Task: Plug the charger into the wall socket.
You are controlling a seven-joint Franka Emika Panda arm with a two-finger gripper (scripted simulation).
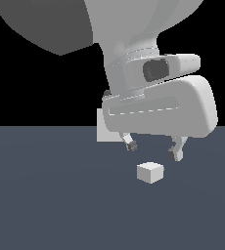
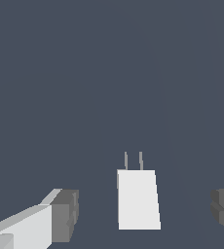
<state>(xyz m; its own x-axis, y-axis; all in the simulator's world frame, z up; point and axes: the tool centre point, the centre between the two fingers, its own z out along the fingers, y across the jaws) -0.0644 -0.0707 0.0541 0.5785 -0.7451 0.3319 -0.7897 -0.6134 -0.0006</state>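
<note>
End effector point(image 1: 153, 150) wide apart, empty, just above charger point(image 1: 150, 172), no contact w/ it.

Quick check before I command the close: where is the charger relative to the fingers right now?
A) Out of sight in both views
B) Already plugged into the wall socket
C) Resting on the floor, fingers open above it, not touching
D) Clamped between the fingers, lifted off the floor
C: the charger sits on the floor below the open gripper, with a gap visible beside each of the fingers in the wrist view.
</note>
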